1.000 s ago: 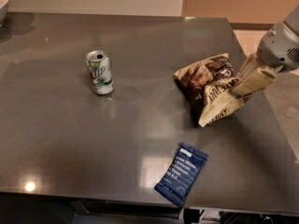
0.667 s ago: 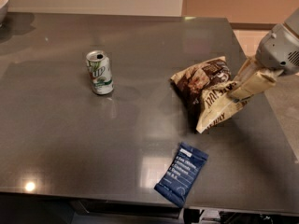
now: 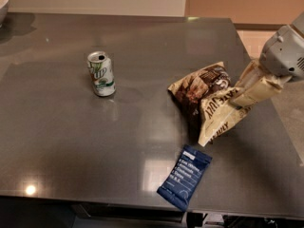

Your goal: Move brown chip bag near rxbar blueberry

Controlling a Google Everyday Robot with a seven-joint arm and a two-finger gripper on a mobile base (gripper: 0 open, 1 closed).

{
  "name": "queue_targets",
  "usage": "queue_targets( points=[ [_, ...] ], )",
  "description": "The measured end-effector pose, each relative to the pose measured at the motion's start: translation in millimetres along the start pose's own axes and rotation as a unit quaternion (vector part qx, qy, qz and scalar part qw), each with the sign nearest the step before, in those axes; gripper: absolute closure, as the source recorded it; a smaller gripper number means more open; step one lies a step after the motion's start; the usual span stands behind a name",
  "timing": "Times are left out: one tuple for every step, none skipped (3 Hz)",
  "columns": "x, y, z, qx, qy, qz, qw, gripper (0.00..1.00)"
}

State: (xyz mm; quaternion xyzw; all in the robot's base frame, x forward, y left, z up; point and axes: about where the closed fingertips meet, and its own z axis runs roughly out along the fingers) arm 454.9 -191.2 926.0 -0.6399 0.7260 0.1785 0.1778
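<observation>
The brown chip bag (image 3: 202, 96), crinkled dark brown with cream-tan ends, sits right of the table's middle with its lower end tilted toward the front. My gripper (image 3: 240, 98) comes in from the right edge, and its cream fingers (image 3: 256, 87) are opening at the bag's right side. The rxbar blueberry (image 3: 185, 177), a flat navy wrapper with pale text, lies at the table's front edge. It is just below the bag, with a small gap between them.
A green-white soda can (image 3: 100, 73) stands upright left of centre. A bowl (image 3: 3, 1) shows at the far left back corner. The dark grey table (image 3: 71, 141) ends just right of the gripper and just in front of the bar.
The gripper and the chip bag have shifted a little to the left and toward the front, closer to the blue bar. The can and the bar have not moved.
</observation>
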Motion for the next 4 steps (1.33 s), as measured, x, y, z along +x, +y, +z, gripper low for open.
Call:
queue_targets(
  points=[
    [-1.7,4.1,-0.5,-0.001,-0.001,-0.002,1.0,0.36],
    [-4.6,-0.7,-0.1,0.009,-0.004,-0.003,0.9999,0.12],
    [-7.1,-4.0,0.1,0.016,-0.006,-0.004,0.9998,0.0],
    [-7.1,-4.0,0.1,0.016,-0.006,-0.004,0.9998,0.0]
  ],
)
